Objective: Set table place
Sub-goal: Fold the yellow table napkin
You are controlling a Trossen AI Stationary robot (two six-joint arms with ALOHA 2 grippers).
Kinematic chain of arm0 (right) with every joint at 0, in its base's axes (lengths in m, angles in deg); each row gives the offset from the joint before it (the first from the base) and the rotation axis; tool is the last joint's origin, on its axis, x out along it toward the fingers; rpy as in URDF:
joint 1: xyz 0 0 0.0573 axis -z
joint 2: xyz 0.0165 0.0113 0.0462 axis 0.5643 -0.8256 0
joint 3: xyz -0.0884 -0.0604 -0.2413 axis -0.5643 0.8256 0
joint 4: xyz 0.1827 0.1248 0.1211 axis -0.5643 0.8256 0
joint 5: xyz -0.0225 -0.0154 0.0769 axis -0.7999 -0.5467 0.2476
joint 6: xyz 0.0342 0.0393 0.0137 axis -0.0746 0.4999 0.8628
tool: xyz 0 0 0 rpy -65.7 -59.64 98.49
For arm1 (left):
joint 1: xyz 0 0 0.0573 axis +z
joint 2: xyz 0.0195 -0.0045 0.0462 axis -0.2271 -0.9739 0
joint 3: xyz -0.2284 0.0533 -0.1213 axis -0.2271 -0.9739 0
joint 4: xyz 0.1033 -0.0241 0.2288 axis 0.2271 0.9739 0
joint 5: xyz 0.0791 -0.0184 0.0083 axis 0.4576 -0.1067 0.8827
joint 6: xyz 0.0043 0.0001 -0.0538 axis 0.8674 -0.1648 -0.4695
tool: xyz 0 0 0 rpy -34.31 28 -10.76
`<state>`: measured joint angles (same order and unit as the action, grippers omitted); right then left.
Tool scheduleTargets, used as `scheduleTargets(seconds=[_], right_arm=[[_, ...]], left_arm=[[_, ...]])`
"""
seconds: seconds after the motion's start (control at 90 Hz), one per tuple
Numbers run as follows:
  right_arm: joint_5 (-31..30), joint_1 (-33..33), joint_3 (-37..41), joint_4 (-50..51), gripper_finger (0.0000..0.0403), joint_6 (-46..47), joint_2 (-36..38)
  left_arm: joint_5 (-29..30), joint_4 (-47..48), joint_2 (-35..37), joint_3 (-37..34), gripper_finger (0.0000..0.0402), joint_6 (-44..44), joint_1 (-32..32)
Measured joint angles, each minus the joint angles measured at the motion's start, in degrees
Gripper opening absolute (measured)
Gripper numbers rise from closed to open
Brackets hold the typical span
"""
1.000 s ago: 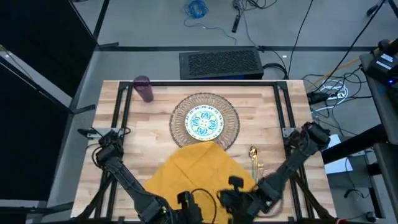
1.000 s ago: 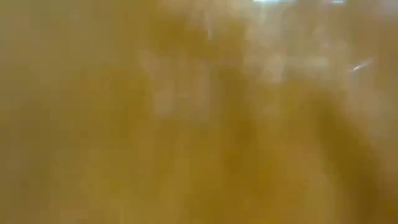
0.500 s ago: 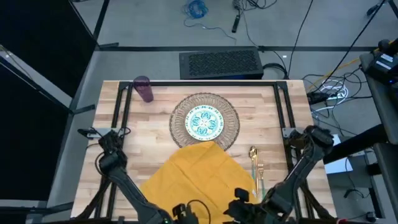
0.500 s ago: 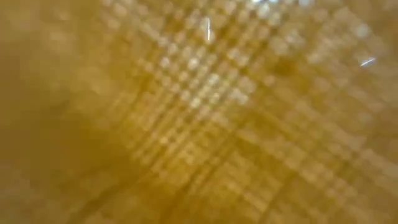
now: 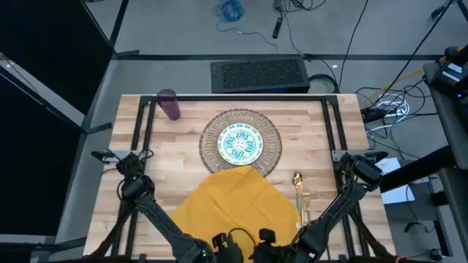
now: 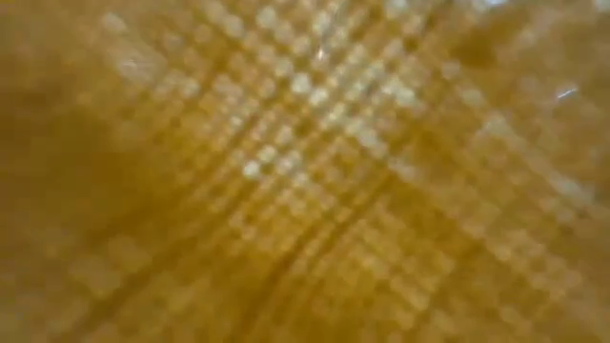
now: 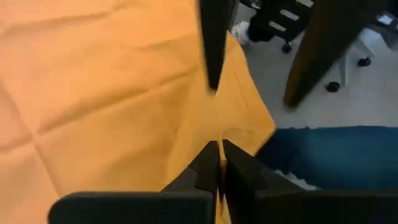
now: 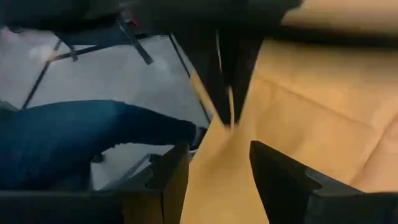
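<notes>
On the table [image 5: 183,146], left gripper [image 7: 219,163] fingers pinch the napkin [image 5: 234,201]; right gripper [image 8: 219,163] fingers spread.

Grey floor [image 5: 183,29] surrounds the scene, with a coiled blue cable [image 5: 231,9] and black cords [image 5: 351,36] lying loose on it. A black perforated box [image 5: 259,73] sits on the floor. A dark panel [image 5: 44,66] stands along one side, and dark equipment [image 5: 450,73] opposite

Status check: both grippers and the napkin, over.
Left gripper shut on napkin edge. Right gripper open at the same edge. Napkin covers the low camera.
</notes>
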<state>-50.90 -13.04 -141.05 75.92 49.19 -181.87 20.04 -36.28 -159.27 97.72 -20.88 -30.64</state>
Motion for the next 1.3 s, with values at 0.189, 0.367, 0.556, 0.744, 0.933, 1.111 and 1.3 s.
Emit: scheduleTargets(seconds=[0.189,0.367,0.556,0.744,0.933,1.111,1.3], right_arm=[[0.2,1.0,0.0,1.9,0.0157,-1.1,0.0],[0.2,0.9,0.0,2.6,0.0157,-1.1,0.0],[1.3,0.9,0.0,2.0,0.0157,0.3,0.0],[3.3,0.8,0.0,2.0,0.0157,1.5,-0.4],[3.1,0.6,0.0,1.9,0.0149,1.6,-0.4],[2.4,0.7,0.0,1.9,0.0108,1.4,-0.4],[2.7,1.2,0.0,2.9,0.0011,0.8,-0.4]], left_arm=[[0.0,-1.1,0.0,0.0,0.0000,1.7,0.3],[0.0,-0.9,0.0,0.0,0.0000,1.7,0.1],[0.0,-0.5,0.0,0.0,0.0000,2.9,0.5],[0.0,-0.4,0.0,0.9,0.0000,4.7,1.4],[0.0,-0.6,0.0,4.1,0.0000,8.1,1.5],[0.0,-0.7,0.0,5.1,0.0000,8.9,1.5],[0.0,-0.6,0.0,5.1,0.0000,8.9,1.5]])
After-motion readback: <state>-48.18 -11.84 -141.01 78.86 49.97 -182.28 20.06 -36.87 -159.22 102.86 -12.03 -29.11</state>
